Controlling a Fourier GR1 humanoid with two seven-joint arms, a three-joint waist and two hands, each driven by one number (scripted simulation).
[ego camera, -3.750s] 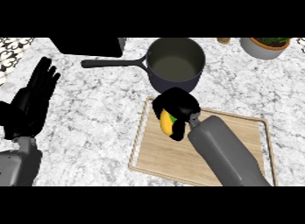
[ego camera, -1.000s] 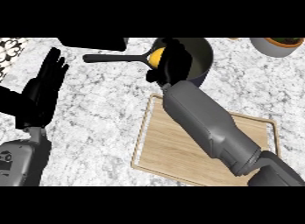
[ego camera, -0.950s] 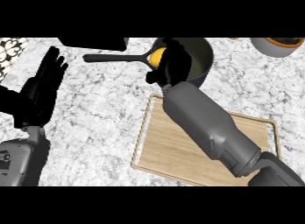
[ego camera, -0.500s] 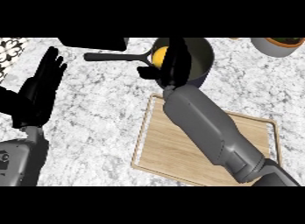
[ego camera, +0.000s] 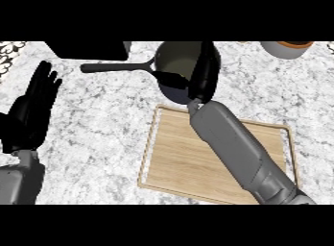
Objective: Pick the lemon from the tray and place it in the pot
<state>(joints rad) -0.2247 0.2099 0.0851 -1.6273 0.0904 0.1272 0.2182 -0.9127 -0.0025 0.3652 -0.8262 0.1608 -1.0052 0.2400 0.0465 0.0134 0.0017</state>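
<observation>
My right hand (ego camera: 204, 73) hangs over the dark pot (ego camera: 172, 56), its fingers stretched straight toward the far rim and its thumb out to the left. No lemon shows in the hand or in the part of the pot that I can see; the hand hides much of the pot's inside. The pot's long handle (ego camera: 116, 67) points left. The wooden tray (ego camera: 181, 163) lies below the pot with my right forearm crossing it. My left hand (ego camera: 34, 111) rests open at the left edge, fingers up.
A black box (ego camera: 86, 49) stands at the back left beside the pot's handle. A grey plant pot with an orange rim (ego camera: 287, 48) sits at the back right. Marbled counter (ego camera: 99, 120) lies between the left hand and the tray.
The lemon, seen yellow in my right hand over the pot half a second ago, no longer shows. The hand's fingers have straightened out over the pot. The left hand has not moved.
</observation>
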